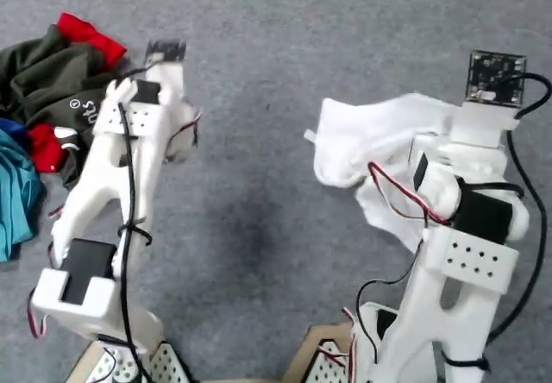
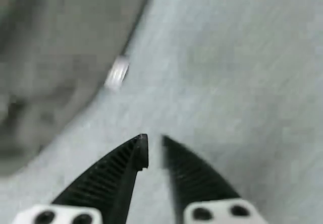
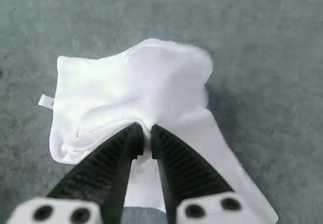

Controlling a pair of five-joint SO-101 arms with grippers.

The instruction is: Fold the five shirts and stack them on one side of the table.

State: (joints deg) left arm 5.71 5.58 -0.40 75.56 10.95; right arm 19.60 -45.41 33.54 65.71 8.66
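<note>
Right tool: narrow, pinching white shirt, which lies bunched on worktop ahead of tips. Left tool: barely parted, empty; pile beside it. Shirt likely light, limp, sags when lifted. You grip hem or shoulder edge, not mid-cloth.

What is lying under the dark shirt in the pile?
A red shirt peeks out from under the dark shirt; a blue shirt lies beside. Whatever else is beneath is covered.

white shirt, red shirt, grey table
</note>
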